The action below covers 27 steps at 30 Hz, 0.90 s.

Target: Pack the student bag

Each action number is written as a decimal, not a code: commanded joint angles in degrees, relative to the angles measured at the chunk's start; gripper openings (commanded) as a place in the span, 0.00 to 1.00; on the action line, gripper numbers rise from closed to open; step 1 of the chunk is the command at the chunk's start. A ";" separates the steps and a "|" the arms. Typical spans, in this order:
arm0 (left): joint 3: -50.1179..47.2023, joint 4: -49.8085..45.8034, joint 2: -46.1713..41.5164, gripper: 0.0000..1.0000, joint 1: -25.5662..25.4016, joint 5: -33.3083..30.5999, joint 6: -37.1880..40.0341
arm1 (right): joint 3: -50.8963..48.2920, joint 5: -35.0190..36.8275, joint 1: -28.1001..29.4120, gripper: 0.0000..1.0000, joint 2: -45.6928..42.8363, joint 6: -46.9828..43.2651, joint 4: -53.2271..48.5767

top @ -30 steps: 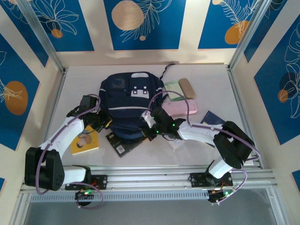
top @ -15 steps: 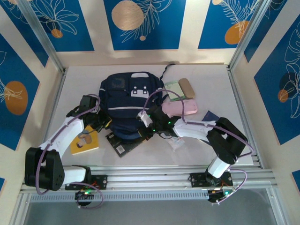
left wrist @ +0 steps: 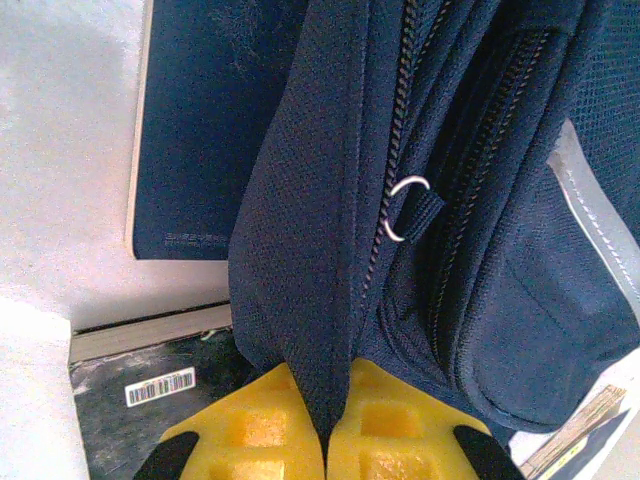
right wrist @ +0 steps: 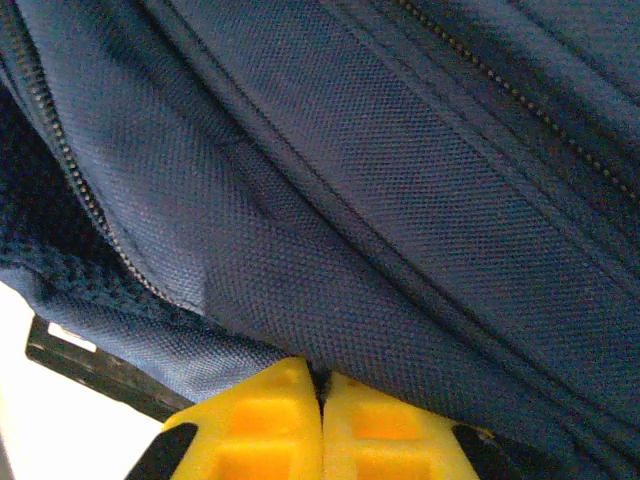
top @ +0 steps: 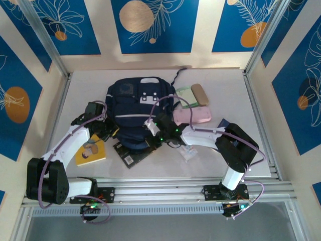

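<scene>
The left gripper [left wrist: 328,402] has its yellow fingers [left wrist: 262,425] pinched tight on a fold of navy fabric at the near left edge of the student bag [top: 135,108], seen from the left wrist camera beside a zip with a small metal ring [left wrist: 405,208] and a light stripe [left wrist: 590,225]. The right gripper [right wrist: 320,388] has its yellow fingers [right wrist: 262,412] pressed together at the bag's near right edge, tips against the weave; whether any cloth is caught between them cannot be told. From overhead, the left gripper [top: 111,132] and the right gripper [top: 151,135] meet the bag from either side of its near end. The bag lies flat in the middle of the white table [top: 85,85], its white patches toward the far wall and its near end toward the arms. A black book with a barcode label [top: 131,155] pokes out from beneath that near end, and a yellow book [top: 91,152] lies just left of it, under the left arm. To the bag's right sit a pink case [top: 193,116], a green item [top: 184,95] and a tan one [top: 199,94], with a dark blue booklet [top: 225,123] and a clear packet [top: 189,152] near the right arm.
</scene>
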 commanded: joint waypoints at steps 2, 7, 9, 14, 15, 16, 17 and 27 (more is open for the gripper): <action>1.01 1.63 -1.87 0.00 0.47 1.98 0.78 | -0.55 0.52 0.12 0.00 0.51 -0.11 -2.32; 1.10 1.27 -2.28 0.00 1.63 1.40 0.76 | -3.45 -0.04 -1.54 0.00 -3.42 1.49 -2.44; 1.34 1.04 -2.37 0.00 2.33 1.36 0.65 | -4.75 -0.27 -2.17 0.00 -4.61 1.82 -2.79; 2.02 0.58 -2.47 0.00 3.36 1.06 0.56 | -7.78 0.32 -4.04 0.00 -7.07 2.82 -4.04; 2.13 0.41 -2.47 0.00 3.45 0.95 0.60 | -8.40 0.55 -4.56 0.00 -7.67 3.11 -4.16; 2.21 0.44 -2.43 0.00 3.54 0.92 0.54 | -8.88 0.65 -5.12 0.00 -8.20 3.33 -4.18; 2.28 0.39 -2.48 0.00 3.62 0.87 0.55 | -9.32 0.82 -5.79 0.00 -8.79 3.66 -4.33; 2.82 0.10 -2.63 0.00 3.73 1.35 0.77 | -7.20 0.23 -8.95 0.00 -8.17 5.89 -7.37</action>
